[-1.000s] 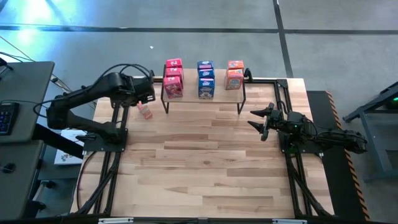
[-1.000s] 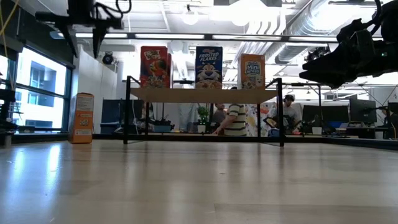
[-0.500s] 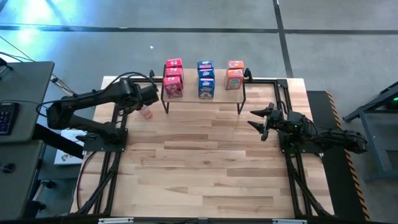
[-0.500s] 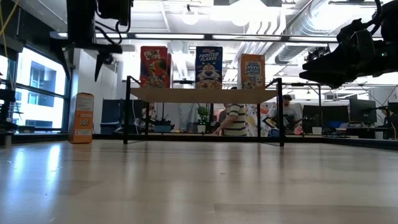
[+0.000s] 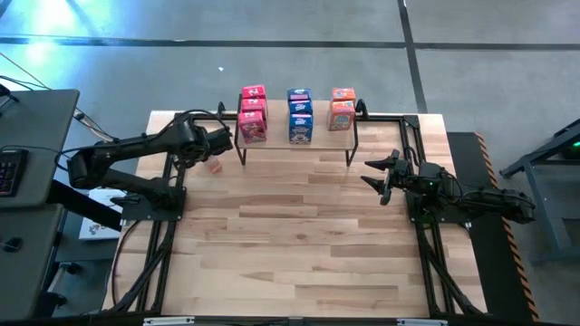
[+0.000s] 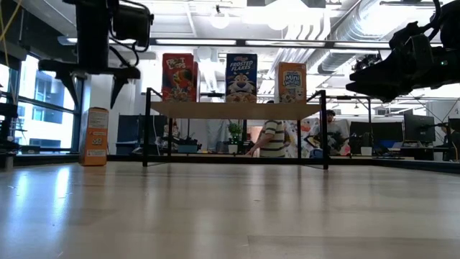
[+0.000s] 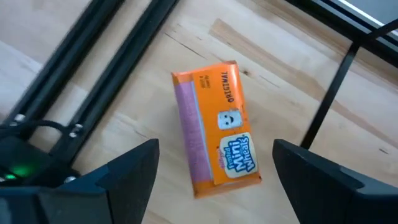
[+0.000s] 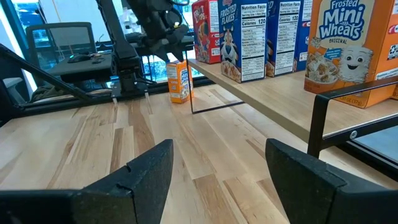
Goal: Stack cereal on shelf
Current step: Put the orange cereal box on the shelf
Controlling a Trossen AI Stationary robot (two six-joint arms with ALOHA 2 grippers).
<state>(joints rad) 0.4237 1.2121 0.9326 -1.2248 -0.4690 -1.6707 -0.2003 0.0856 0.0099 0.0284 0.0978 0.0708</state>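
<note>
Hovering over a lone orange cereal box (image 7: 216,130), the left gripper (image 7: 214,163) has its two fingers spread wide, one on each side of the box, with nothing held between them. In the left wrist view the box reads "Mini Wheats" and sits on the wooden table (image 5: 299,235), clear of both fingers. Seen from above, the left gripper (image 5: 215,145) is just beside the left legs of the shelf (image 5: 297,143), and the orange box (image 5: 214,167) shows right under it on the table. The low view shows the same box (image 6: 94,137) standing upright on the table, left of the shelf (image 6: 235,110), with the left gripper (image 6: 92,74) above it, apart from its top.

On the shelf, cereal boxes stand in three rows: pink-red ones (image 5: 253,114) on the left, blue ones (image 5: 300,115) in the middle and orange ones (image 5: 342,109) on the right. The low view shows the front box of each row: red (image 6: 178,77), blue (image 6: 241,78) and orange (image 6: 292,82).

The right gripper (image 5: 379,178) waits over the right side of the table, near the shelf's right end, with its fingers apart and holding nothing. A person in a striped shirt (image 6: 272,138) is in the room behind the shelf.
</note>
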